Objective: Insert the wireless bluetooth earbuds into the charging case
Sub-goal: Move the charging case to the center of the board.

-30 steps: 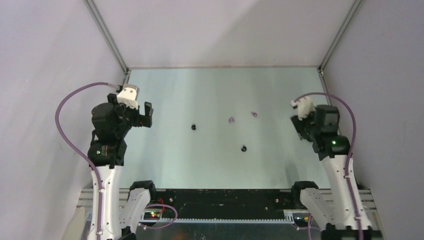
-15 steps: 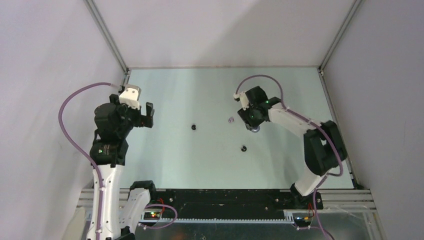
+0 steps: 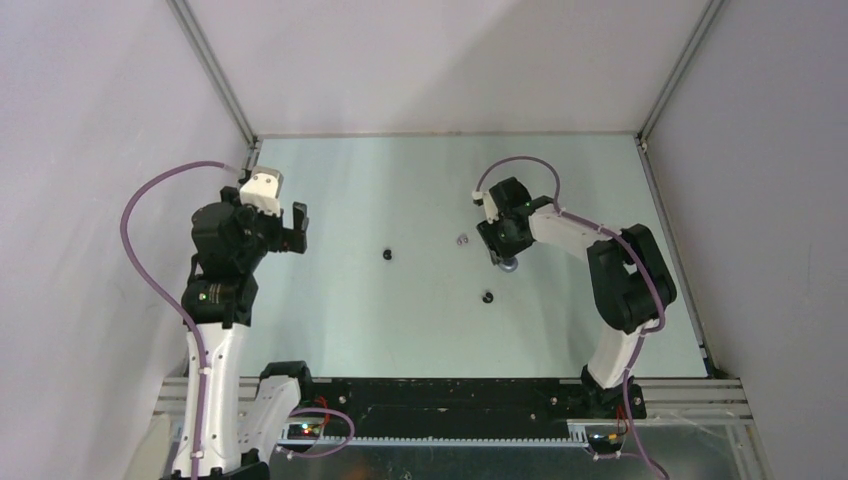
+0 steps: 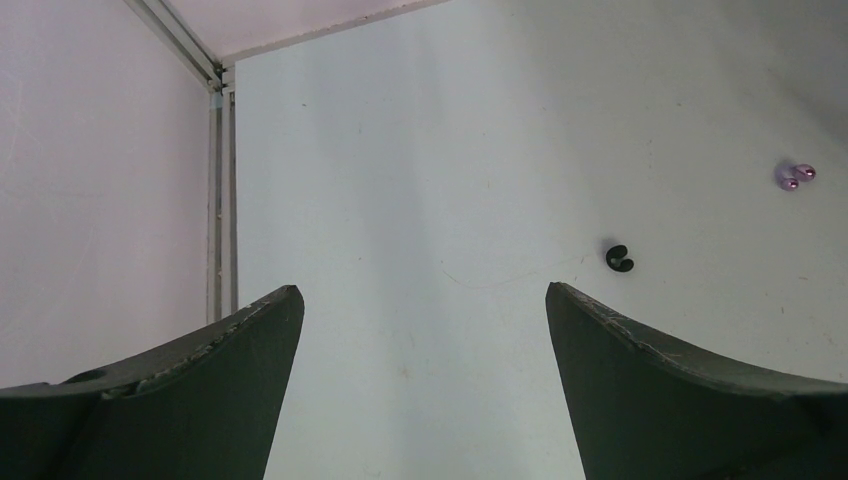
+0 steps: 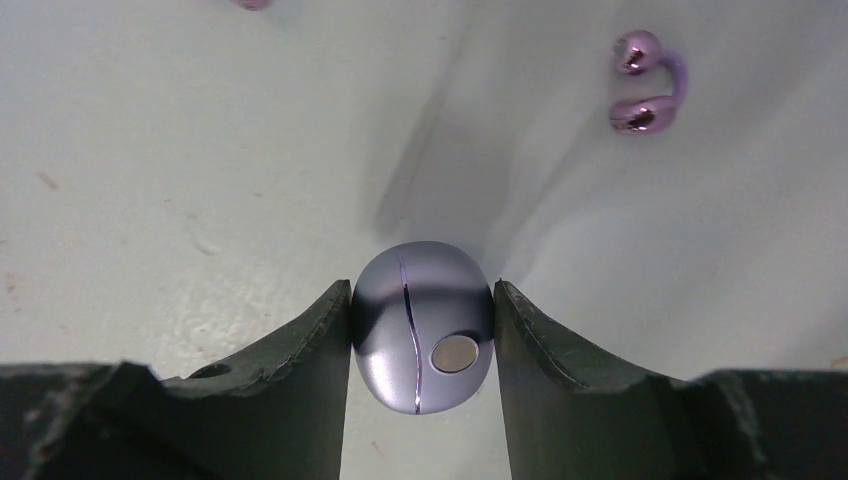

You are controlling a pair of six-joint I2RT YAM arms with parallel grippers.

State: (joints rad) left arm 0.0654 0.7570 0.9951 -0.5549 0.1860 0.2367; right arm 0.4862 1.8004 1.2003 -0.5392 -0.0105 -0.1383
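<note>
My right gripper (image 3: 506, 256) is shut on an oval lilac-grey charging case (image 3: 509, 264), closed, low over the table's middle. In the right wrist view the case (image 5: 420, 335) sits between both fingers of my right gripper (image 5: 422, 288), its seam and a round metal button facing the camera. One purple earbud (image 3: 462, 239) lies just behind it and shows beyond the case (image 5: 648, 85). A sliver of another purple bud (image 5: 250, 3) is at that view's top edge. Two black earbuds (image 3: 387, 254) (image 3: 488, 296) lie on the table. My left gripper (image 3: 295, 228) (image 4: 422, 290) is open and empty at the left.
The left wrist view shows a black bud (image 4: 619, 259) and a purple bud (image 4: 794, 176) far to the right of its fingers. Grey walls with metal corner posts (image 3: 215, 75) close the table (image 3: 400, 330) on three sides. The right arm's elbow (image 3: 630, 275) stands right of the case.
My right arm has swung from the right edge to the table's middle, with the case in its jaws, and now hides the spot where one purple bud lay. The left arm has barely moved.
</note>
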